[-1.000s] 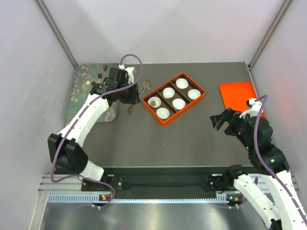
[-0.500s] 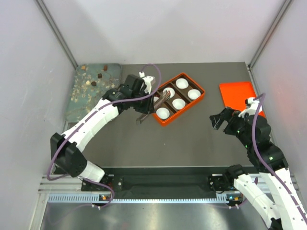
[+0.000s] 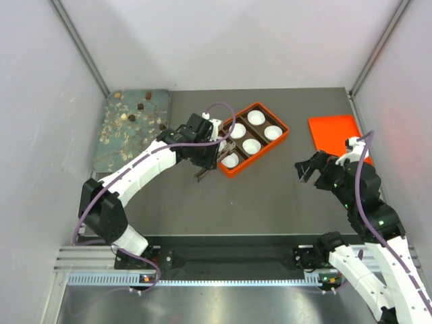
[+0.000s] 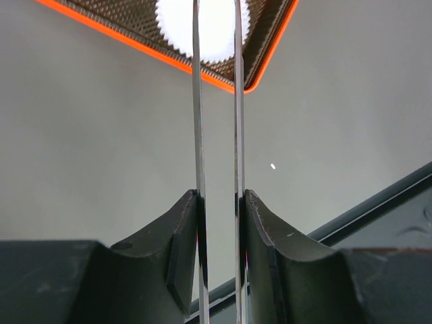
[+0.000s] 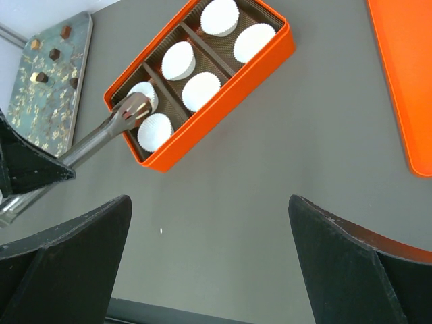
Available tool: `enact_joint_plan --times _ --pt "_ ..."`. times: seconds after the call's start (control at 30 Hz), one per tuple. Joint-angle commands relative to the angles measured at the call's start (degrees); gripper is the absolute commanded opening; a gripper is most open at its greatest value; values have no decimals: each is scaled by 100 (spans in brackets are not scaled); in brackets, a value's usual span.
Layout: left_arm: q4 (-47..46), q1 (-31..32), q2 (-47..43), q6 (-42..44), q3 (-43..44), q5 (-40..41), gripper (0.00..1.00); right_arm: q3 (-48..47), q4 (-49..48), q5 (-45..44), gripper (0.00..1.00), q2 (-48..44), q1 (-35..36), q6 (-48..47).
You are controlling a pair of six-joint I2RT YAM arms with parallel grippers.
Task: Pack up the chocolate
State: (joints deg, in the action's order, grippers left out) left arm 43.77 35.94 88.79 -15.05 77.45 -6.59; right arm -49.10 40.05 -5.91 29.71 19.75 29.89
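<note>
Small chocolates (image 5: 55,53) lie on a patterned tray (image 3: 111,145) left of the orange box (image 5: 233,100). In the box I count five white paper cups (image 5: 201,91) bare; metal tongs (image 5: 101,138) cover the sixth, hiding its contents. My left hand (image 4: 219,202) pinches the tongs. My right hand (image 5: 209,202) hangs spread and empty right of the box, beside an orange lid (image 3: 335,131). I judge packing barely begun, the tray-to-box path unobstructed.

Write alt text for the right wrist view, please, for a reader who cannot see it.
Thin metal tongs reach from the left, tips over one of six white paper cups in an orange box. Small chocolates sit on a patterned tray upper left; the open right gripper frames the bottom.
</note>
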Motion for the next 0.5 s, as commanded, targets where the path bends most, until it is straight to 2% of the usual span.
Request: enact_joint_plan --times 0.0,0.47 --pt "-131 27 76 11 -124 158 25 -161 -94 -7 100 52 55 52" --pt "-184 53 244 11 -230 193 31 -170 -77 -24 100 61 55 17"
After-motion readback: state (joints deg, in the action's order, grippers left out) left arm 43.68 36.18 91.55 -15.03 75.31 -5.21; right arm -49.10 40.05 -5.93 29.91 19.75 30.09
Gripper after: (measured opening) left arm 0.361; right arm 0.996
